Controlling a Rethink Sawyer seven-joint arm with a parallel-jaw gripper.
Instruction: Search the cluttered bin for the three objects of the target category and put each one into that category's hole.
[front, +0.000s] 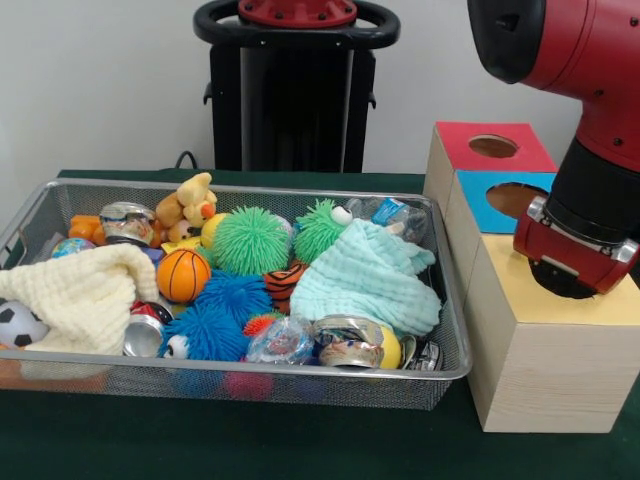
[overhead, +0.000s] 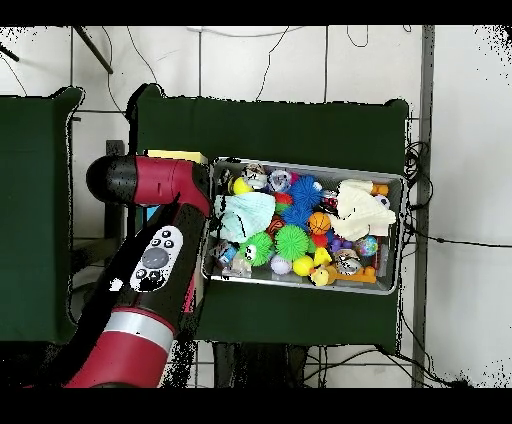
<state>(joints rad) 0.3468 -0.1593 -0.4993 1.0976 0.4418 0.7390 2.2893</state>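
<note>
A dark green cloth (front: 250, 445) covers the table under everything.

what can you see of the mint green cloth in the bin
The mint green cloth is a soft, waffle-textured fabric, crumpled into a loose heap at the wire bin's end nearest the wooden boxes. It drapes over other clutter, touching a green spiky ball and a shiny can in front of it. Nothing grips it.

Soft, even indoor light, faint shadows (slight blur throughout), with mild glare on crushed cans (front: 350, 342).
</note>
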